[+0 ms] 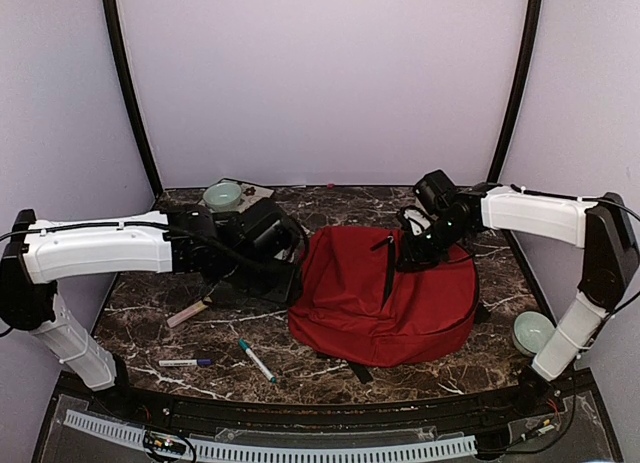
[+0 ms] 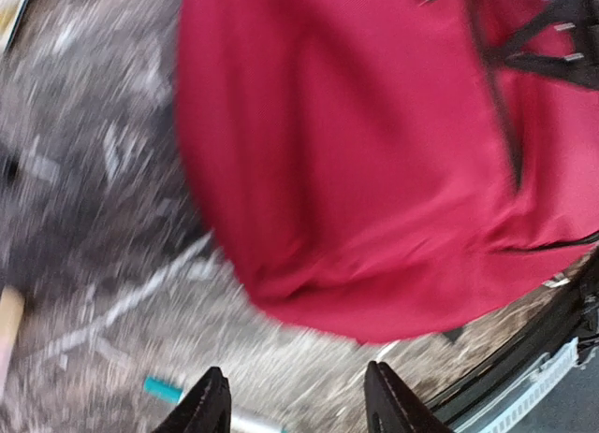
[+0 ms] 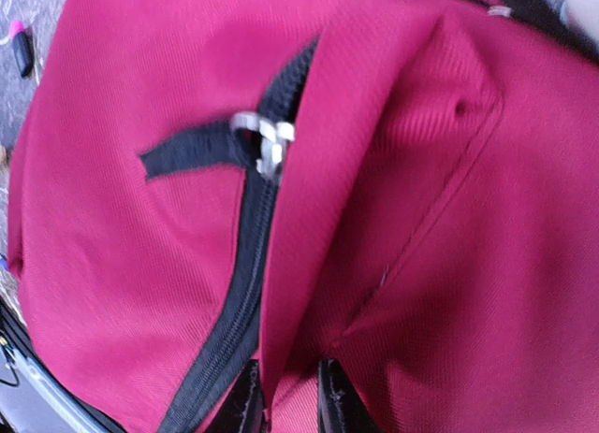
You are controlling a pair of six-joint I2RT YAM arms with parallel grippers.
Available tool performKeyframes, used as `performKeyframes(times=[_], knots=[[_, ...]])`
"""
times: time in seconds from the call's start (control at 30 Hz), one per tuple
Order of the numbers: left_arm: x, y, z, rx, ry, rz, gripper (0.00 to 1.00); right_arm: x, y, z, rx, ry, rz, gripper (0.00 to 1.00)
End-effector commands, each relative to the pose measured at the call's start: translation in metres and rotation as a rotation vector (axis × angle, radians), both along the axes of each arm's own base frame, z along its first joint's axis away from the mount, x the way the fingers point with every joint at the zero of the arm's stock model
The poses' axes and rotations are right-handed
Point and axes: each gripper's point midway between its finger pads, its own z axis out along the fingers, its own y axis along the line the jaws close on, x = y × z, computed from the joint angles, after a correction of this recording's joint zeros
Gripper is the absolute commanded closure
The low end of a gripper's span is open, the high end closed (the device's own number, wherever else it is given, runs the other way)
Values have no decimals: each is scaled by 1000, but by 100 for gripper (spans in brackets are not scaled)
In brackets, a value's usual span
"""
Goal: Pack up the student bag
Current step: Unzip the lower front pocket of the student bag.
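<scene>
Cloth on the red bag [image 1: 350, 283], lying flat mid-worktop [image 1: 430, 375], looks soft and floppy, so the right pincer [image 3: 288, 384] is parted to pinch a fold by the zipper [image 3: 245, 265] while the left pincer [image 2: 295, 377] hangs open nearby.

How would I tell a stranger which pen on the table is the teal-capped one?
Find the big red backpack in the middle of the marble table. Off its near left corner lies the teal-capped pen, white-bodied and slanted. The other pen, further left, lies level and has a dark blue cap.
</scene>
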Motion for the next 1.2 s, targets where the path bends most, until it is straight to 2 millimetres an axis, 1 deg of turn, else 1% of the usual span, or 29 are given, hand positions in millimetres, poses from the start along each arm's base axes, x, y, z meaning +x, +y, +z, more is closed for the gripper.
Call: performKeyframes(times=[0.0,0.13,0.17,0.23,0.27,0.33,0.4,0.53,0.63,0.7,0.8,0.87,0.97,1.0,1.17], knots=[[39,-65,53,-57,-293,-262,49,21,4,13,31,-20,-15,79],[62,-105,74,-69,-477,-442,46,28,6,17,59,-13,-21,79],[67,-115,78,-105,-497,-477,45,29,6,18,67,-11,-22,79],[85,-125,78,-148,-483,-501,44,31,6,18,74,-11,-27,80],[99,-130,75,-170,-465,-503,44,32,5,17,75,-8,-29,81],[113,-139,71,-195,-448,-532,44,32,5,16,80,-2,-33,82],[122,-151,65,-200,-453,-583,44,32,7,14,90,10,-33,83],[130,-174,50,-213,-479,-680,46,31,8,13,99,21,-33,88],[141,-184,38,-215,-471,-715,50,29,7,12,97,26,-30,91],[145,-191,33,-242,-465,-736,51,28,7,12,98,29,-26,93],[150,-198,29,-265,-466,-761,51,25,6,11,98,33,-20,93],[154,-202,19,-250,-451,-767,52,23,6,10,98,36,-16,94],[160,-204,5,-233,-440,-762,56,21,7,10,103,44,-15,95],[161,-205,2,-232,-441,-758,59,22,7,10,106,44,-16,95],[173,-204,-7,-192,-461,-726,65,19,7,7,108,57,-16,97]])
